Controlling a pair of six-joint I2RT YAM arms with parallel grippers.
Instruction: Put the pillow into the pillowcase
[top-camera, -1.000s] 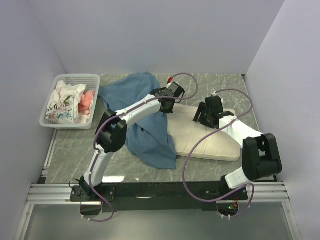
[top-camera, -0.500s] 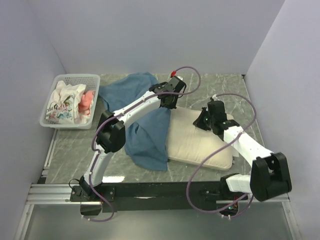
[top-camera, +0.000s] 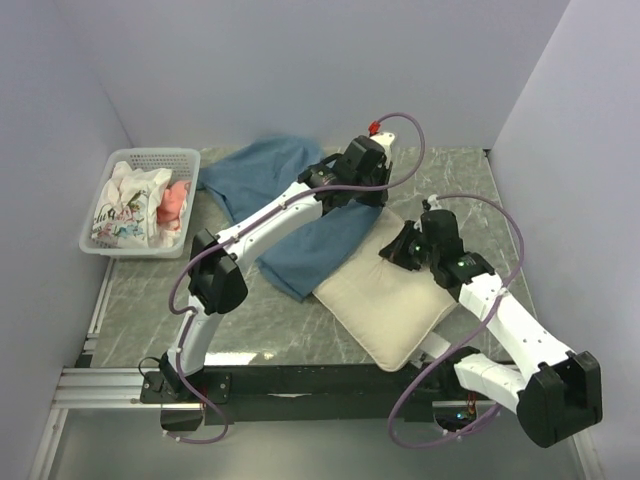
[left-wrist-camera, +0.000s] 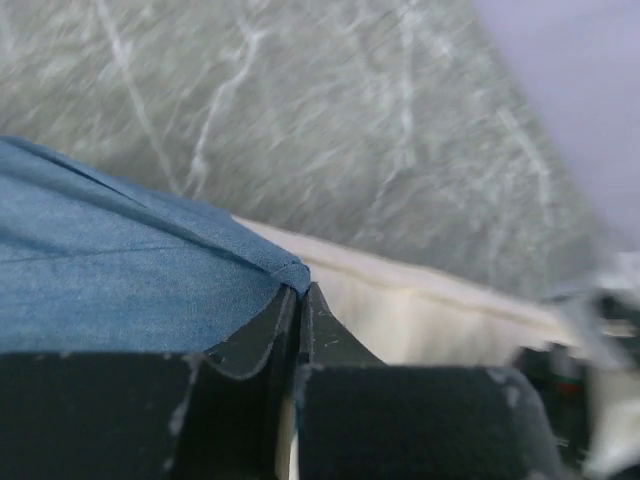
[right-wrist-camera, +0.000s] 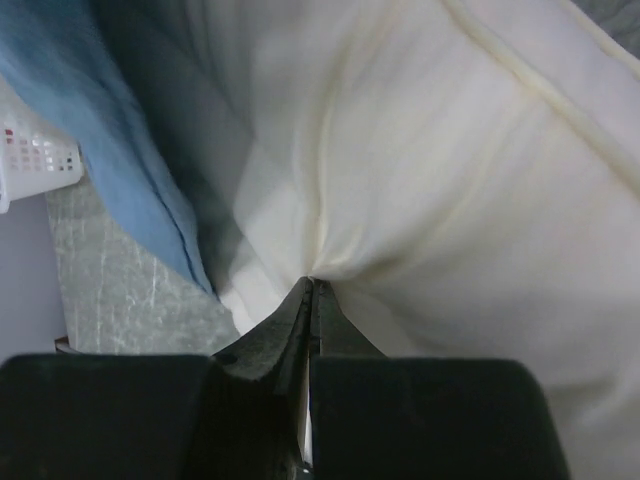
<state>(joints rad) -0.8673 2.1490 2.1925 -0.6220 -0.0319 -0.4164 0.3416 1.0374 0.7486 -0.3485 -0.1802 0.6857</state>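
The cream pillow (top-camera: 395, 295) lies plain face up, angled toward the front right of the table. The muted-blue pillowcase (top-camera: 300, 215) stretches from the back left across to the pillow's far end. My left gripper (top-camera: 365, 195) is shut on an edge of the pillowcase (left-wrist-camera: 150, 290), held above the pillow's far corner (left-wrist-camera: 430, 315). My right gripper (top-camera: 400, 245) is shut on a pinch of the pillow's fabric (right-wrist-camera: 400, 180) near its far end. In the right wrist view the pillowcase (right-wrist-camera: 110, 150) hangs beside the pillow at the left.
A white plastic basket (top-camera: 135, 205) holding white floral and pink cloths stands at the back left. Grey walls close the back and both sides. The marble tabletop (top-camera: 200, 310) shows at the front left. Purple cables loop over both arms.
The left gripper has lifted and pulled the pillowcase edge to the back right. The right gripper has dragged the pillow, swinging it diagonal toward the front right; the right arm has stretched out.
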